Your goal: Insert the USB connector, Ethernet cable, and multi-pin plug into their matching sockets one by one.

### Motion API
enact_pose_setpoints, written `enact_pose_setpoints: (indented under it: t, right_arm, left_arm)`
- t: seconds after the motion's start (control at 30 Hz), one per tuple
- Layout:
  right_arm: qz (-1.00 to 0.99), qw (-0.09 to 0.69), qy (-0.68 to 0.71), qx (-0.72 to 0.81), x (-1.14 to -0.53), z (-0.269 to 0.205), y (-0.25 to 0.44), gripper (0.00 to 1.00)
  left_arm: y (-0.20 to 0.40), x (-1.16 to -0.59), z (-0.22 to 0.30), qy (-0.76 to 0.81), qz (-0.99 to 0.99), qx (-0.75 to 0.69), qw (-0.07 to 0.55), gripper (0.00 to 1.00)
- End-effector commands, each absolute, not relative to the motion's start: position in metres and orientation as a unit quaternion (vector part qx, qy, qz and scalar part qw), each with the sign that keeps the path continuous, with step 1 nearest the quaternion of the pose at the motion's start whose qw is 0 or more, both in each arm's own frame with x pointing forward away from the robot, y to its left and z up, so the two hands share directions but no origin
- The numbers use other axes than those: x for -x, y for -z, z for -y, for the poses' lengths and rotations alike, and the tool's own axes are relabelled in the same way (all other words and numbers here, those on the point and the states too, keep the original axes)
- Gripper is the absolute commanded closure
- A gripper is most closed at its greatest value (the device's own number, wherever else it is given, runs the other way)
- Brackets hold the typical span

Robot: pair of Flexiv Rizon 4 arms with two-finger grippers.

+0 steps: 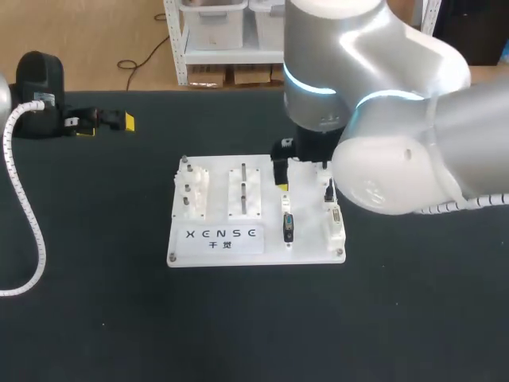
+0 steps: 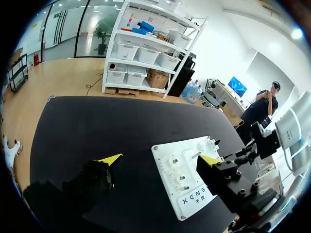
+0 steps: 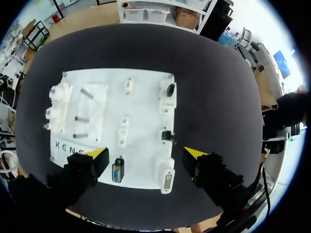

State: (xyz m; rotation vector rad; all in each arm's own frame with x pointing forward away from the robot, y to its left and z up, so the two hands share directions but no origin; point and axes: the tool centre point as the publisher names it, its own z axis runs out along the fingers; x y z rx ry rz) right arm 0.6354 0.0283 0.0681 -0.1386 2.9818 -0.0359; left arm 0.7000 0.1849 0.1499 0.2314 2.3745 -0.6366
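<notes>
Over the white board (image 1: 219,208) at frame centre, the right arm (image 1: 398,119) is hovering, jaws wide and empty, above the dark multi-pin plug (image 1: 288,228) sitting right of centre, the left arm (image 1: 38,87) is idling upper left, jaws wide, and any skewed descent would be risking bent pins.

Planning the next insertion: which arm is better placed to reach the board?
Right. The right gripper, open, hangs directly over the white board; the left gripper sits well away from it, off to the left.

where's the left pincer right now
Head view: the left pincer sits open at the far left of the table, well away from the white board, holding nothing.
</notes>
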Motion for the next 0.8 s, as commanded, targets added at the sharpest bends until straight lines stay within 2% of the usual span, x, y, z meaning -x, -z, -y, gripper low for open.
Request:
enact_pose_setpoints:
  t: [0.03, 0.43, 0.8]
  right_arm:
    - [-0.996, 0.064, 0.011, 0.055, -0.626, -0.038, -0.064, 0.0]
    - [-0.997, 0.022, -0.015, 0.071, -0.613, -0.052, -0.05, 0.0]
    - [-0.997, 0.022, -0.015, 0.071, -0.613, -0.052, -0.05, 0.0]
  left_arm:
    - [-0.15, -0.7, -0.185, 0.243, -0.908, -0.088, 0.33, 0.0]
    - [-0.15, -0.7, -0.185, 0.243, -0.908, -0.088, 0.33, 0.0]
    - [-0.15, -0.7, -0.185, 0.243, -0.908, -0.088, 0.33, 0.0]
